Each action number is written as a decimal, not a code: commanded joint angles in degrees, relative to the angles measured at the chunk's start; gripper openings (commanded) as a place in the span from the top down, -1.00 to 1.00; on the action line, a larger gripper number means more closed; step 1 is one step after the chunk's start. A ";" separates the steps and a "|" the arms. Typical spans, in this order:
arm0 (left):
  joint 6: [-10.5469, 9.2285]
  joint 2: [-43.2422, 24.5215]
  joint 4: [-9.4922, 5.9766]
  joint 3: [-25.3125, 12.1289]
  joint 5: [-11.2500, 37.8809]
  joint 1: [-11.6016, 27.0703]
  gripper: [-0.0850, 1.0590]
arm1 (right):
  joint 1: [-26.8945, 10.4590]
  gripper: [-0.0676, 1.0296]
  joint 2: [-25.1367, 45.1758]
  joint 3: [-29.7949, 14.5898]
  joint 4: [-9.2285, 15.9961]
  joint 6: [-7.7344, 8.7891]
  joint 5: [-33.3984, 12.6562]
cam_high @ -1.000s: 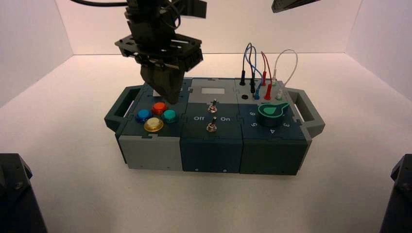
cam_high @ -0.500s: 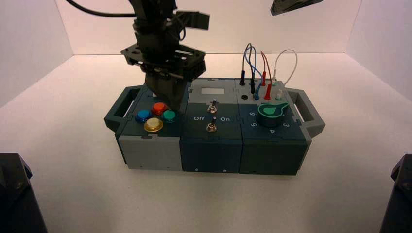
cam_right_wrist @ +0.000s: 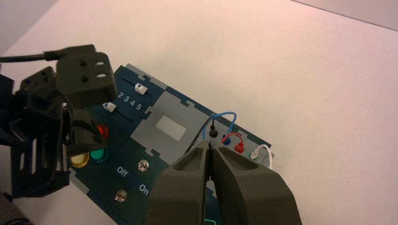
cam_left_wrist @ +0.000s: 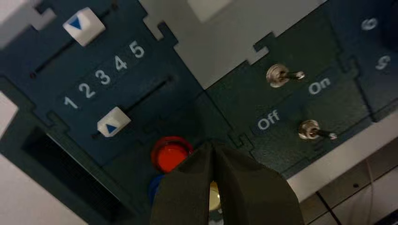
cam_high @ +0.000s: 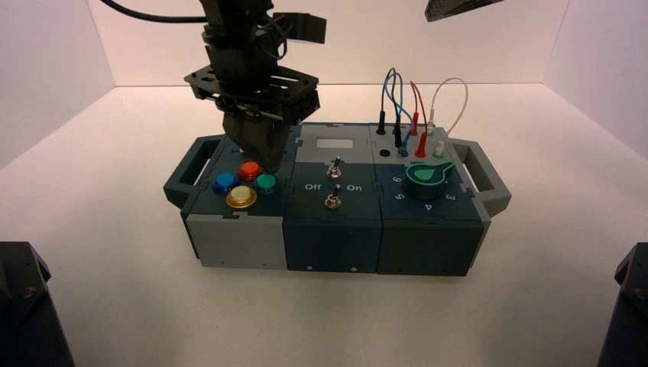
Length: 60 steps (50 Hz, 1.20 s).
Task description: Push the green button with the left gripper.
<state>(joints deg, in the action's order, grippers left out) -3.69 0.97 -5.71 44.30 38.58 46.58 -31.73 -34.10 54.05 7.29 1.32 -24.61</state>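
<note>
a: so where does the green button (cam_high: pixel 266 182) sit relative to the left gripper (cam_high: pixel 264 159)? in the high view the button is in the four-button cluster at the left end of the box (cam_high: pixel 229 233), on the side of the cluster nearest the toggle switches (cam_high: pixel 333 167). the gripper's wedge tip hangs over the far part of that cluster, about just behind the green button, so the green looks like it lies a touch toward the box's front edge and toward the left end of the box from the tip.

b: agreed. the fingers are pressed together into one narrow point, nothing held. the wedge points down and a bit forward, so a poke seems to need a small nudge plus a drop, judging from this.

a: the left wrist view shows the red button (cam_left_wrist: pixel 170 154) clear of the tip, with slivers of the blue button (cam_left_wrist: pixel 155 187) and the yellow button (cam_left_wrist: pixel 214 197), but the green one is hidden behind the fingers (cam_left_wrist: pixel 253 187). contact or not, can't tell.

b: the right wrist view fills that in: green button (cam_right_wrist: pixel 97 153) is visible just beside the left gripper (cam_right_wrist: pixel 89 136), apparently not covered. the right gripper (cam_right_wrist: pixel 210 152) sits clamped shut, empty, high over the wire end of the box, much farther off.
</note>
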 commanded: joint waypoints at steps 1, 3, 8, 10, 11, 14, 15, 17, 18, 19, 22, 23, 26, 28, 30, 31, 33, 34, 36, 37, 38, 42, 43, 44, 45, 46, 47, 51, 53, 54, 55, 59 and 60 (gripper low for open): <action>-0.09 2.37 0.00 -1.67 0.70 0.26 0.91 | -0.18 0.92 -0.53 -2.11 -0.09 0.26 0.18; -0.18 2.64 0.00 -1.67 0.88 0.35 0.91 | -0.18 0.92 -0.62 -2.11 -0.09 0.26 0.18; -0.53 3.08 -0.18 -1.49 1.23 1.14 0.91 | -0.18 0.92 -0.53 -1.93 -0.09 0.26 0.18; -0.62 2.99 -0.26 -1.41 1.32 1.41 0.91 | -0.26 0.92 -0.53 -1.93 -0.09 0.26 0.09; -0.88 2.99 -0.18 -1.41 1.49 1.49 0.91 | -0.18 0.92 -0.53 -1.93 -0.09 0.26 0.09; -1.05 2.81 -0.18 -1.32 1.67 1.58 0.91 | -0.18 0.92 -0.44 -1.93 -0.09 0.26 0.09; -1.14 2.81 -0.18 -1.14 1.76 1.58 0.91 | -0.26 0.92 -0.44 -2.11 -0.09 0.26 0.18; -1.05 2.72 -0.18 -0.97 1.93 1.58 0.91 | -0.18 0.92 -0.35 -2.11 -0.09 0.26 0.18; -1.05 2.72 -0.26 -0.88 2.02 1.58 0.91 | -0.18 0.92 -0.35 -2.11 -0.09 0.26 0.18; -1.05 2.64 -0.18 -0.79 2.02 1.58 0.91 | -0.26 0.92 -0.35 -2.11 -0.09 0.26 0.18; -1.05 2.37 -0.18 -0.62 2.37 1.58 0.91 | -0.26 0.92 -0.26 -2.11 -0.26 0.26 0.18; -1.05 2.29 -0.18 -0.53 2.37 1.58 0.91 | -0.26 0.92 -0.26 -2.11 -0.26 0.26 0.09; -1.05 2.02 -0.18 -0.09 2.81 1.58 0.91 | -0.18 0.92 -0.26 -2.11 -0.26 0.26 0.09; -1.05 2.02 -0.26 0.18 2.81 1.58 0.91 | -0.18 0.92 -0.18 -2.11 -0.26 0.26 0.18; -1.05 2.02 -0.18 0.53 2.81 1.58 0.91 | -0.18 0.92 -0.09 -2.11 -0.26 0.26 0.09; -1.05 1.93 -0.09 0.70 2.81 1.58 0.91 | -0.26 0.92 -0.09 -2.11 -0.26 0.26 0.18; -1.05 1.85 -0.09 0.88 2.81 1.58 0.91 | -0.18 0.92 0.09 -2.11 -0.26 0.26 0.09; -1.05 1.85 -0.09 0.97 2.81 1.58 0.91 | -0.26 0.92 0.09 -2.11 -0.26 0.26 0.18; -1.05 1.67 -0.09 1.05 2.81 1.58 0.91 | -0.18 0.92 0.18 -2.11 -0.26 0.26 0.18; -1.05 1.49 -0.09 1.14 2.81 1.49 0.91 | -0.18 0.92 0.26 -2.11 -0.26 0.26 0.18; -1.05 1.32 -0.09 1.23 2.81 1.58 0.91 | -0.26 0.92 0.26 -2.11 -0.26 0.26 0.09; -0.97 0.35 -0.09 1.41 2.81 1.58 0.91 | -0.18 0.92 0.35 -2.02 -0.26 0.26 0.18; -0.97 0.26 -0.09 1.41 2.72 1.58 0.91 | -0.18 0.92 0.35 -2.02 -0.26 0.26 0.18; -0.88 -0.18 -0.09 1.41 2.72 1.58 0.91 | -0.18 0.92 0.35 -2.02 -0.26 0.26 0.09; -0.88 -0.44 -0.09 1.41 2.72 1.58 0.91 | -0.26 0.92 0.35 -1.93 -0.26 0.26 0.18; -0.88 -0.62 -0.09 1.41 2.72 1.58 0.91 | -0.26 0.92 0.35 -1.93 -0.26 0.26 0.09; -0.88 -1.05 -0.09 1.41 2.72 1.58 0.91 | -0.18 0.92 0.35 -2.02 -0.26 0.26 0.09; -0.79 -2.11 -0.09 1.23 2.46 1.58 0.91 | -0.26 0.92 0.35 -2.02 -0.26 0.26 0.09; -0.79 -2.55 -0.09 1.14 2.37 1.58 0.91 | -0.26 0.92 0.35 -1.93 -0.26 0.26 0.09; -0.79 -2.81 0.00 1.14 2.37 1.58 0.91 | -0.18 0.92 0.35 -2.02 -0.26 0.26 0.09; -0.79 -2.99 -0.09 1.14 2.37 1.58 0.91 | -0.18 0.92 0.35 -1.93 -0.26 0.26 0.09; -0.79 -3.16 -0.09 0.97 2.29 1.58 0.91 | -0.26 0.92 0.35 -1.85 -0.26 0.26 0.09; -0.79 -3.08 0.00 0.97 2.29 1.58 0.91 | -0.26 0.92 0.35 -1.85 -0.26 0.18 0.09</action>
<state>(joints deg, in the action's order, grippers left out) -4.48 -1.14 -5.98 45.00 41.31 47.99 -31.73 -33.57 53.96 7.03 1.41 -24.79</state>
